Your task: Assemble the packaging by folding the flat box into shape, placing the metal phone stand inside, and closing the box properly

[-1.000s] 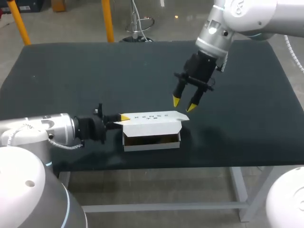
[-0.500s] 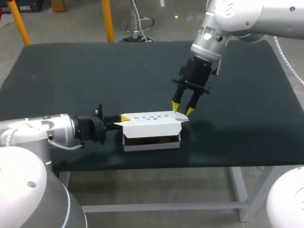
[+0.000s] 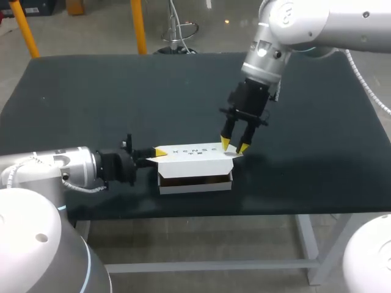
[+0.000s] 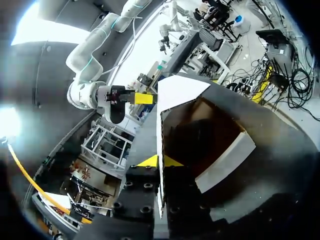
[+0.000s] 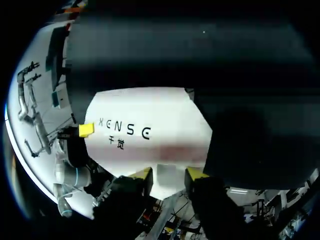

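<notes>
Pinching flat cardboard lid point(image 3: 195, 151): left pincer point(image 3: 160, 151).

Even overhead light, soft shadow by box point(image 3: 194, 160), glare in L-wrist view.

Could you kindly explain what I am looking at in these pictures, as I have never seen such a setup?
Two robot arms work at a dark table. The wide picture looks down from above and behind the robot. The two round ones come from cameras on each wrist. On the table sits a white box, its front open. The left gripper is shut on the left end of the box's lid. The right gripper is at the lid's right end; whether it grips is unclear.
</notes>
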Tool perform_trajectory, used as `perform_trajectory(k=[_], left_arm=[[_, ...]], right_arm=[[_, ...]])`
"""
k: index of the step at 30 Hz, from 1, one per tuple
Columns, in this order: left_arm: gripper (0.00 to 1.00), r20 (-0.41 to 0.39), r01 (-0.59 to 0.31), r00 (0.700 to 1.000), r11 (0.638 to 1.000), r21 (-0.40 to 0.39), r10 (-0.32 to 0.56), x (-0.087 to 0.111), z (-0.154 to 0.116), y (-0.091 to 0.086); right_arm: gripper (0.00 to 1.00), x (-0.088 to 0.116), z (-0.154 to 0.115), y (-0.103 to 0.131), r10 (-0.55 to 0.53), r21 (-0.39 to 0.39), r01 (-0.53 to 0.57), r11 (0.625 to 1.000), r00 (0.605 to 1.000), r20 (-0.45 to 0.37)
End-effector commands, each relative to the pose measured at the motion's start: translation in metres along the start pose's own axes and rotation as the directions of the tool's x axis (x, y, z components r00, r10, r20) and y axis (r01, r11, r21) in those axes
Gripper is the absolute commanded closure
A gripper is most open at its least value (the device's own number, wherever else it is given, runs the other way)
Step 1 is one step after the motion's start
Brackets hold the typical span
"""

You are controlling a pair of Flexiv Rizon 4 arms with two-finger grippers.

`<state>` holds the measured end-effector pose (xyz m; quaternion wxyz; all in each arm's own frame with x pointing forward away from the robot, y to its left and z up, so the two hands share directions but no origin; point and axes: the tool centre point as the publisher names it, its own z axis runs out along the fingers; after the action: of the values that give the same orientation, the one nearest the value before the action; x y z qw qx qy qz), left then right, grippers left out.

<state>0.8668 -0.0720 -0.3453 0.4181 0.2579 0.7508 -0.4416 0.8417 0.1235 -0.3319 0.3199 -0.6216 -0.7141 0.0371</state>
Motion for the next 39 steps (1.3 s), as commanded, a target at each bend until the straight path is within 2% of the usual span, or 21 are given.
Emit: perform_trajectory(k=[1,11,13,15,17,24,30,39], left_arm=[[1.0,0.002,0.0,1.0,1.0,0.003,0.0,0.003,0.003,0.002],[1.0,0.009,-0.005,1.0,1.0,0.001,0.005,0.002,0.002,0.001],[0.93,0.01,-0.008,1.0,1.0,0.0,0.008,0.002,0.001,0.001],[0.95,0.011,-0.012,1.0,1.0,0.001,0.012,0.001,0.001,0.0],[0.93,0.013,-0.017,1.0,1.0,0.0,0.017,0.001,0.0,-0.001],[0.73,0.014,-0.046,0.999,0.999,-0.006,0.046,0.0,-0.002,-0.003],[0.68,0.015,-0.055,0.998,0.998,-0.016,0.056,0.001,-0.005,-0.002],[0.66,0.015,-0.083,0.996,0.995,-0.048,0.084,0.002,-0.02,-0.003]], right_arm=[[0.54,-0.001,0.001,0.002,-0.003,0.008,0.003,1.0,1.0,-0.003],[0.54,-0.001,0.004,0.003,0.0,0.01,0.0,1.0,1.0,0.009],[0.54,-0.001,0.005,0.003,0.002,0.01,-0.002,1.0,1.0,0.01],[0.54,-0.002,0.006,0.003,0.005,0.01,-0.005,1.0,1.0,0.011],[0.54,-0.002,0.006,0.003,0.007,0.01,-0.007,1.0,1.0,0.011],[0.53,-0.003,0.006,0.003,0.011,0.009,-0.011,1.0,1.0,0.009],[0.53,-0.004,0.007,0.004,0.014,0.011,-0.014,1.0,1.0,0.008],[0.53,-0.004,0.007,0.004,0.015,0.007,-0.015,1.0,1.0,0.004]])
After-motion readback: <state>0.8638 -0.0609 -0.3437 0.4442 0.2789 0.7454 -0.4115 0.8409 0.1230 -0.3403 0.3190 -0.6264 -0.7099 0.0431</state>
